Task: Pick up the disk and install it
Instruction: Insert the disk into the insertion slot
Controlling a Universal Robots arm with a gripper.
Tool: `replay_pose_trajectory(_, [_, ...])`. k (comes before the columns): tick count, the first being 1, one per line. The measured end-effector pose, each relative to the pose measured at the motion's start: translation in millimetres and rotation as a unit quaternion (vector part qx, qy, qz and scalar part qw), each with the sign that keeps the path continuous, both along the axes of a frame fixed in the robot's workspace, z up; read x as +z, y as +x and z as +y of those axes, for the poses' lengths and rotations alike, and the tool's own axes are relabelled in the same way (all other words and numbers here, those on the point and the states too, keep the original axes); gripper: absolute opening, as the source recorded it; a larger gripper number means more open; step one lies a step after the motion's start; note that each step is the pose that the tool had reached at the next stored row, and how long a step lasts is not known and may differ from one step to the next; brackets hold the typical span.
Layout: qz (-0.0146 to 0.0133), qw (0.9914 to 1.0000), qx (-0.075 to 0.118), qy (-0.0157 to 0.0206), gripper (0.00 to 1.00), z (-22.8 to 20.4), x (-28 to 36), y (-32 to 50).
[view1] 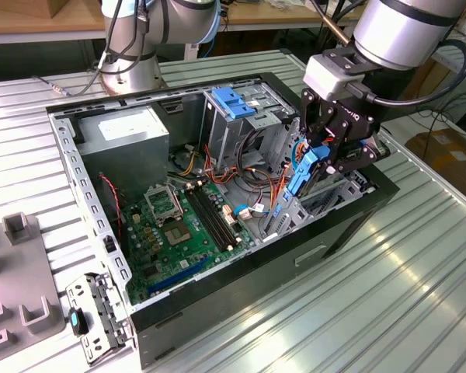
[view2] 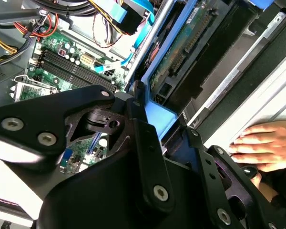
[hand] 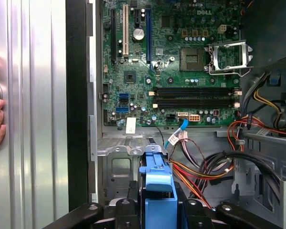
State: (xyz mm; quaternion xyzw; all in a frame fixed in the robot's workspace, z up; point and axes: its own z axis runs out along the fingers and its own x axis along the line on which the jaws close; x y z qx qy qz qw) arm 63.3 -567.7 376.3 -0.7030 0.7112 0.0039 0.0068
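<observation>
My gripper [view1: 320, 159] is shut on the disk [view1: 301, 174], holding it on edge over the drive bay at the open computer case's [view1: 85, 194] side on the exterior view's right. The disk's blue plastic carrier frame shows between the black fingers [view1: 343, 132]. In the second wrist view the disk [view2: 181, 45] runs away from the gripper [view2: 169, 129] with its green circuit side showing, down beside a metal bay wall. In the first wrist view the blue frame of the disk [hand: 158, 188] sits between the gripper [hand: 158, 212] links, above the grey bay bracket [hand: 119, 164].
Inside the case lie the green motherboard [view1: 179, 225], a grey power-supply box [view1: 128, 132], a tall metal cage with a blue cap [view1: 233, 101] and loose cables [hand: 205, 167]. A person's hand [view2: 264, 143] rests on the ribbed table beside the case. Grey fixtures [view1: 23, 272] stand at the exterior view's left.
</observation>
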Motion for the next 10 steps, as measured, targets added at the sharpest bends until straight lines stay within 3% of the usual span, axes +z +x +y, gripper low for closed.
replay_pose_trajectory(2, [0.0,1.0,0.0,0.0,0.38,0.0,-0.1,0.0])
replay_pose_trajectory(3, [0.0,1.0,0.0,0.0,0.45,0.0,-0.1,0.0])
replay_pose_trajectory(6, [0.0,1.0,0.0,0.0,0.45,0.0,-0.6,0.0])
replay_pose_trajectory(7, [0.0,1.0,0.0,0.0,0.43,0.0,-1.0,0.0])
replay_pose_trajectory(10, [-0.0008,1.0,0.0,0.0,0.24,0.0,-2.4,0.0])
